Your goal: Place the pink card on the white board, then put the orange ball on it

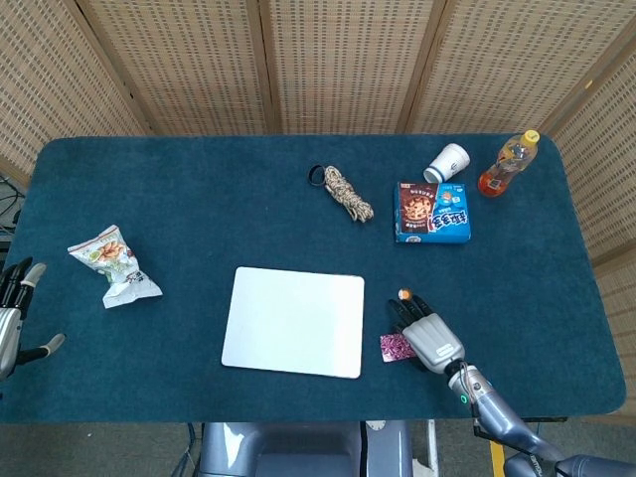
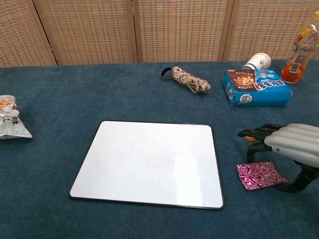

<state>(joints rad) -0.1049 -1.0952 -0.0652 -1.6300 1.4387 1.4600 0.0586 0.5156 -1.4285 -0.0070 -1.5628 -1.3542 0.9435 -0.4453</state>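
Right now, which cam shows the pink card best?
Chest view: the pink card lies large and mostly uncovered beside the right hand. In head view the pink card is a small patch, partly under that hand.

Staged robot test area, lab-like. Table [image 1: 199, 189] covered in dark teal cloth, enclosed behind by woven folding screens [image 1: 338, 65]. Unrelated props scattered on top: snack bag [image 1: 112, 264], rope coil [image 1: 346, 193], cookie box [image 1: 432, 212], paper cup [image 1: 447, 162], drink bottle [image 1: 508, 165].
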